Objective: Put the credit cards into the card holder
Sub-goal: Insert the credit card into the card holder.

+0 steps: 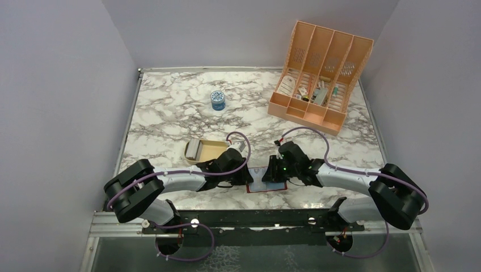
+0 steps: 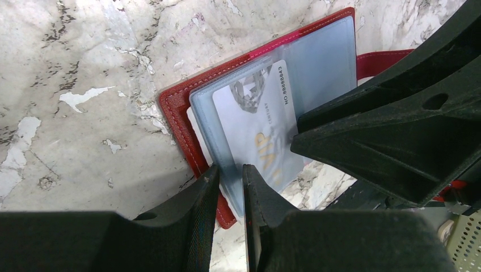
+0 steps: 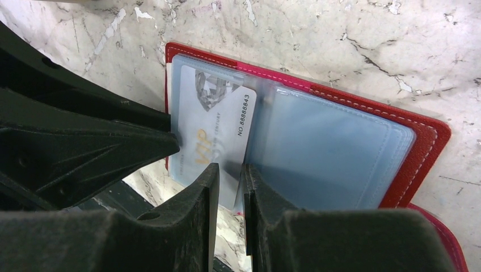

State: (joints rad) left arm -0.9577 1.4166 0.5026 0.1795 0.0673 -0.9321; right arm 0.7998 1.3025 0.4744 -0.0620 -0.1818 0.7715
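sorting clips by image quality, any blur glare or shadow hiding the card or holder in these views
Top view: sharp and evenly lit, but the holder is mostly covered. Left wrist view: print on the card is crisp; the dark left gripper fills the foreground. Right wrist view: also sharp, slight shadow on the card by the right gripper; no strong glare.

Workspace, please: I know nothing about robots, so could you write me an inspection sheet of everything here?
Surface: marble-patterned table, white with grey veins.
Job's things: red holder lies open near the arms; one white card sits partly inside it; grey stack of cards lies in the tan tray.
Clutter: small blue round container mid-table; peach organizer with small items, far right.
Grippers: left gripper pinches the holder's pale blue lining; right gripper pinches the card.
Cables: purple cables loop along both arms.
Surroundings: plain pale walls on three sides.
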